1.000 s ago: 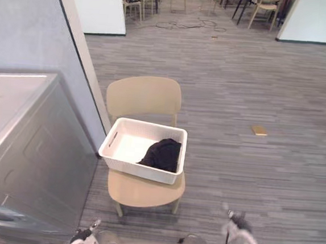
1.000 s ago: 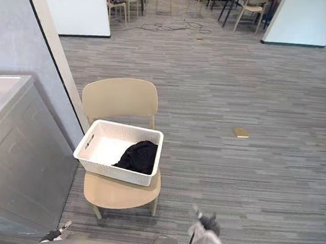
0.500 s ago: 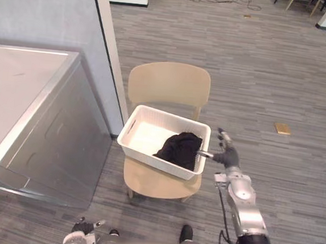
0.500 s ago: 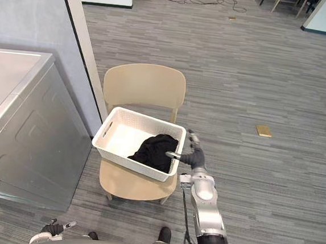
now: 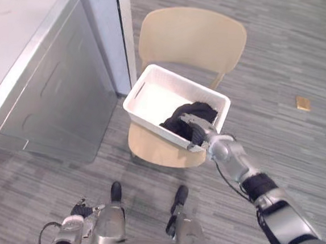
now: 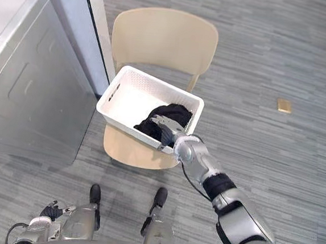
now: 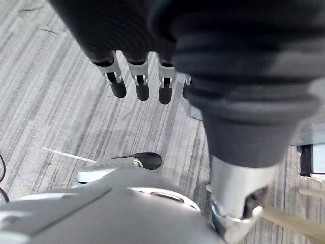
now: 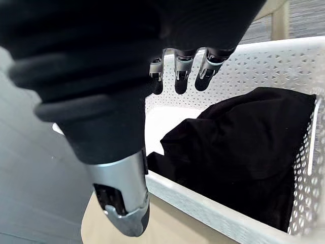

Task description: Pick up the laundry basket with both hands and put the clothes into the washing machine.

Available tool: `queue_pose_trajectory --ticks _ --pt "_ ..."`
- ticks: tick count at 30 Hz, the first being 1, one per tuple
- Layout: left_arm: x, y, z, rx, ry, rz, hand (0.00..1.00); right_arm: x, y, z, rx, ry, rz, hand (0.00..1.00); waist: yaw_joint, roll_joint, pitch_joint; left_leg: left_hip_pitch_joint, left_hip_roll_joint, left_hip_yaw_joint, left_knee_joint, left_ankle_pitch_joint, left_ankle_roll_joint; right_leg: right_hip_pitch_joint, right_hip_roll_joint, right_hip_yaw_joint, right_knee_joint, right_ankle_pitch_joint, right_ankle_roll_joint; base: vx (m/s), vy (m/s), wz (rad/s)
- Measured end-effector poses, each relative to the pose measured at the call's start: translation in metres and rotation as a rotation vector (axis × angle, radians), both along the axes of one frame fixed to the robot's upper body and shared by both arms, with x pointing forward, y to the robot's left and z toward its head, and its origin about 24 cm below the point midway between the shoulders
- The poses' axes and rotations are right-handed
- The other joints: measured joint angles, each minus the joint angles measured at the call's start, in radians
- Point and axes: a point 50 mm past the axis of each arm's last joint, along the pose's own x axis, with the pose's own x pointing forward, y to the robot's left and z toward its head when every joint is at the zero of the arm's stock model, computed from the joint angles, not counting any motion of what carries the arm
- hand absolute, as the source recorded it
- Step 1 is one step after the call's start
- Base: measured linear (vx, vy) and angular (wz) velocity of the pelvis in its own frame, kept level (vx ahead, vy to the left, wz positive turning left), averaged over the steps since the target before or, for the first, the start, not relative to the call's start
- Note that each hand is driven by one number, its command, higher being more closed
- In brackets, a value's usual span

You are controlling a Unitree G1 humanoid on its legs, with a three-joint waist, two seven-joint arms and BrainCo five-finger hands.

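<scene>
Two hands are in view. The right hand reaches out to the white basket, at its near edge close to the right corner. The fingers are loose and set apart from the thumb, and nothing is pinched between them. Seen from the right wrist, the fingers hang over the inside of the basket and the thumb sits outside the near wall. So the hand is on both sides of that wall but is not closed on it. I cannot tell if it touches the rim.

The black clothes lie in a heap in the right half of the basket, up against the near right corner and just under the right hand. The basket sits a bit crooked on the seat of a tan chair, and the front edge of the seat pokes out below it.

The left hand hangs low, well apart from the basket. From its own wrist, its fingers point down over the striped grey floor, loose and holding nothing.

From the head you can see the grey washing machine just beside the chair on the left. You can also see a small tan thing on the floor far off to the right. From the right wrist you see the little holes in the basket wall up close.
</scene>
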Motion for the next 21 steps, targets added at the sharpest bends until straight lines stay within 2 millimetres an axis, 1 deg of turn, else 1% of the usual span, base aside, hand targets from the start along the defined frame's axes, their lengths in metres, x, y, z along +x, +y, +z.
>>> queue_pose_trajectory --ticks 2,5,7,8,10,11,14,17,20,21 --pt "0.005 -0.001 0.002 0.007 -0.014 0.010 0.00 0.008 -0.002 0.008 -0.028 -0.024 -0.020 0.00 0.004 0.000 0.020 -0.017 -0.001 -0.010 -0.001 0.006 -0.001 -0.014 0.000 -0.002 -0.002 0.006 -0.002 -0.04 0.013 0.04" --pt "0.006 0.000 0.002 0.015 -0.017 0.021 0.00 0.013 -0.003 0.015 -0.035 -0.041 -0.040 0.00 0.004 0.000 0.028 -0.029 -0.003 -0.020 -0.001 0.008 -0.003 -0.025 0.000 -0.003 -0.002 0.008 -0.003 0.00 0.000 0.00" --pt "0.007 0.000 0.002 0.017 -0.021 0.027 0.00 0.018 -0.008 0.017 -0.043 -0.051 -0.074 0.00 0.004 0.000 0.033 -0.031 -0.004 -0.023 -0.002 0.008 -0.003 -0.026 0.000 -0.004 -0.002 0.008 -0.003 0.01 0.008 0.04" --pt "0.008 0.000 0.003 0.015 -0.028 0.032 0.00 0.022 -0.015 0.020 -0.044 -0.069 -0.119 0.00 0.001 0.001 0.037 -0.039 -0.005 -0.032 -0.002 0.010 -0.001 -0.029 -0.001 -0.013 -0.002 0.007 -0.003 0.01 0.012 0.12" --pt "0.009 0.000 0.003 0.016 -0.034 0.027 0.00 0.025 -0.018 0.022 -0.049 -0.073 -0.141 0.00 -0.001 0.002 0.044 -0.044 -0.005 -0.041 -0.003 0.013 -0.002 -0.028 -0.001 -0.022 -0.002 0.007 -0.003 0.01 0.009 0.14" --pt "0.012 0.000 0.005 0.015 -0.046 0.027 0.00 0.029 -0.024 0.026 -0.041 -0.088 -0.180 0.00 0.002 0.003 0.054 -0.045 -0.006 -0.047 -0.011 0.018 -0.002 -0.029 -0.001 -0.028 -0.002 0.007 -0.004 0.01 0.009 0.11" --pt "0.014 -0.002 0.006 0.015 -0.055 0.018 0.00 0.032 -0.032 0.031 -0.024 -0.108 -0.227 0.00 0.006 0.005 0.058 -0.046 -0.010 -0.049 -0.032 0.031 -0.002 -0.037 -0.003 -0.030 -0.002 0.008 -0.004 0.01 0.007 0.04" --pt "0.015 -0.001 0.006 0.020 -0.056 0.011 0.00 0.037 -0.034 0.041 -0.018 -0.135 -0.247 0.00 0.001 0.006 0.059 -0.060 -0.011 -0.049 -0.033 0.034 -0.003 -0.053 -0.003 -0.029 -0.002 0.011 -0.008 0.00 0.000 0.00" --pt "0.017 -0.003 0.007 0.019 -0.062 0.000 0.00 0.040 -0.043 0.045 -0.008 -0.139 -0.289 0.00 0.000 0.018 0.069 -0.064 -0.012 -0.049 -0.033 0.034 -0.002 -0.057 -0.005 -0.029 -0.002 0.011 -0.008 0.00 0.000 0.00" --pt "0.018 -0.004 0.007 0.015 -0.070 -0.001 0.00 0.042 -0.046 0.047 -0.013 -0.140 -0.304 0.00 -0.003 0.023 0.080 -0.065 -0.012 -0.049 -0.033 0.034 -0.002 -0.058 -0.005 -0.028 -0.002 0.011 -0.009 0.00 0.000 0.00"
